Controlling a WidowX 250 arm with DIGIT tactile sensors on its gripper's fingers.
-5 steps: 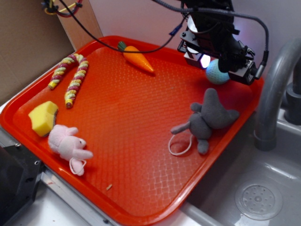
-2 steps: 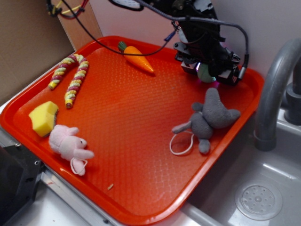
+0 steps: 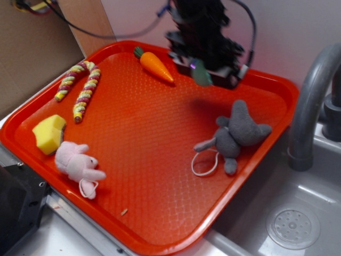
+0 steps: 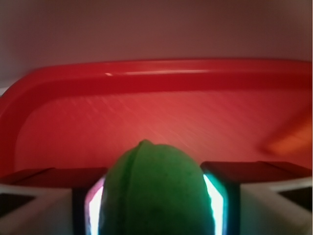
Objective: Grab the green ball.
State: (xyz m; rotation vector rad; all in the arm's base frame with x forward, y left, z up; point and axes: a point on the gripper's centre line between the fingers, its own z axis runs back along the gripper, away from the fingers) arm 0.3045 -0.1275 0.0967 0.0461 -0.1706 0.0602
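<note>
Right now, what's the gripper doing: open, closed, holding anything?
Gripper: closed on the small pale green dimpled ball, lifted above the red plastic tray.

In the exterior view the gripper and the arm above it are smeared by motion blur, so the fingers cannot be made out, and the arm runs off the top edge. The green ball shows there only as a small blurred green patch, mostly covered by the gripper. In the wrist view the green ball fills the near middle, out of focus and cut off by the bottom edge, with a finger showing plainly on each side of it. An orange streak at the right edge is too blurred to identify. The tap at the right is cropped.
</note>
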